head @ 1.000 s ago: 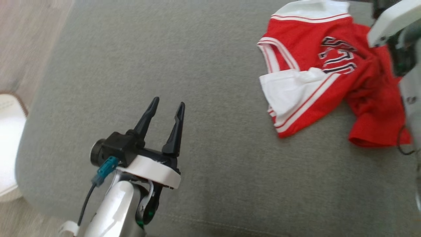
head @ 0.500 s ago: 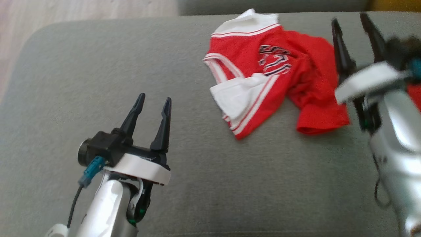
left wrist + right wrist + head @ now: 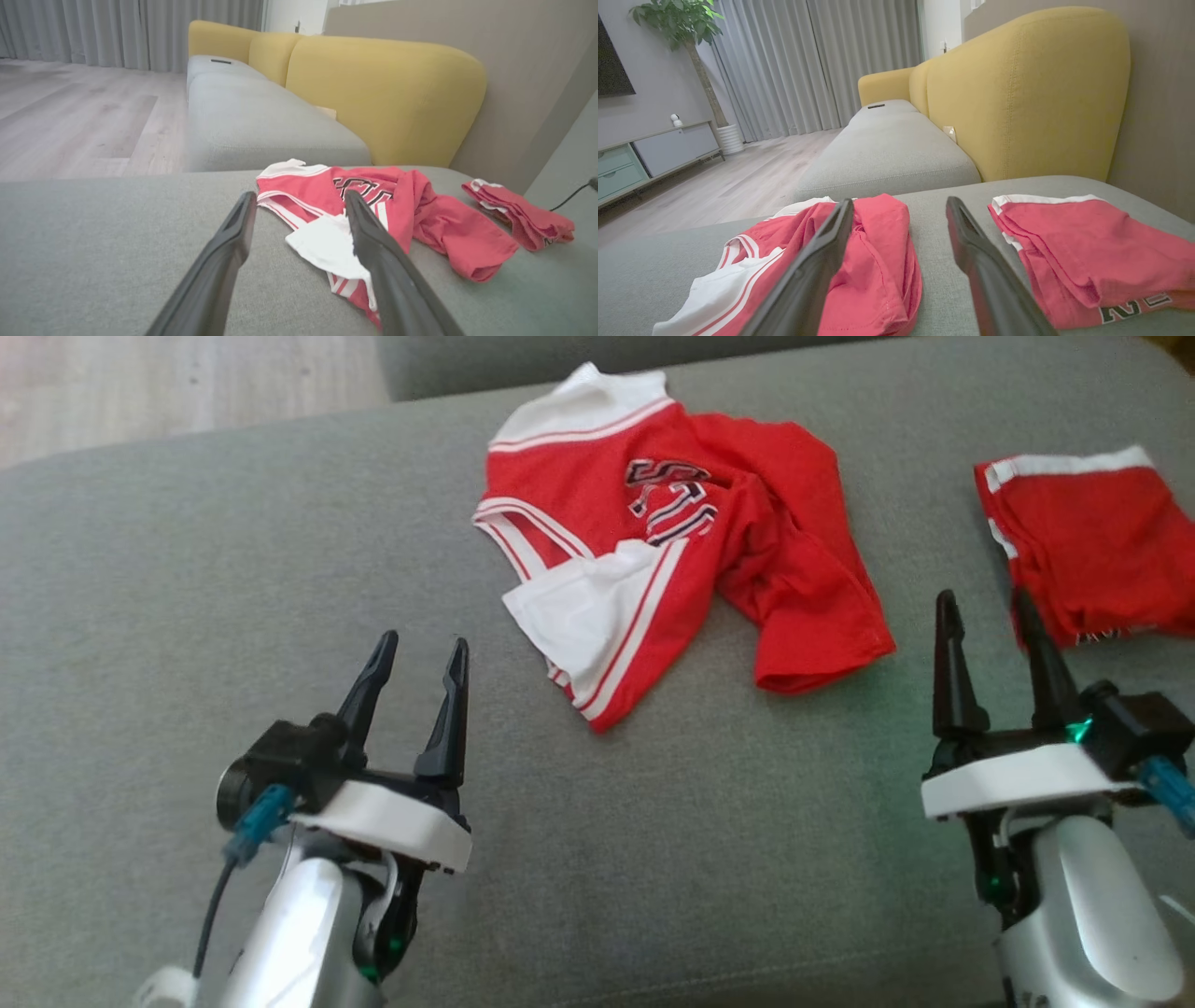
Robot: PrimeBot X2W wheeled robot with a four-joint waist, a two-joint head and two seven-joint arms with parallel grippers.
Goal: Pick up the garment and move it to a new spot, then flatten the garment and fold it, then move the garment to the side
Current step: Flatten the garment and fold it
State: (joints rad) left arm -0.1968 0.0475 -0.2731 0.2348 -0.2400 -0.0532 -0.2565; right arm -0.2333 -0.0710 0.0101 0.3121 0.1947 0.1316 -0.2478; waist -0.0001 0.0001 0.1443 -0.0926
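Observation:
The garment (image 3: pixel 597 495), a red jersey with white trim and dark lettering, lies crumpled on the grey sofa seat (image 3: pixel 187 569), at the top middle of the head view. My left gripper (image 3: pixel 422 642) is open and empty, low on the left, short of the jersey's white corner. My right gripper (image 3: pixel 985 597) is open and empty at the lower right, beyond the jersey's red sleeve. In the left wrist view the garment (image 3: pixel 434 219) lies just ahead of the left gripper (image 3: pixel 299 195). In the right wrist view the garment (image 3: pixel 887 242) sits left of the right gripper (image 3: pixel 900 202).
A second red garment (image 3: pixel 1092 541), folded flat, lies at the far right, just past my right fingertips; folded garment (image 3: pixel 1087 247). A yellow backrest (image 3: pixel 387 93) rises behind the seat. Wooden floor (image 3: pixel 168 373) lies beyond the seat's far left edge.
The head camera has swung, shifting the whole picture and bringing the folded garment into view. My right arm has come down from the upper right to the lower right. The jersey looks unmoved.

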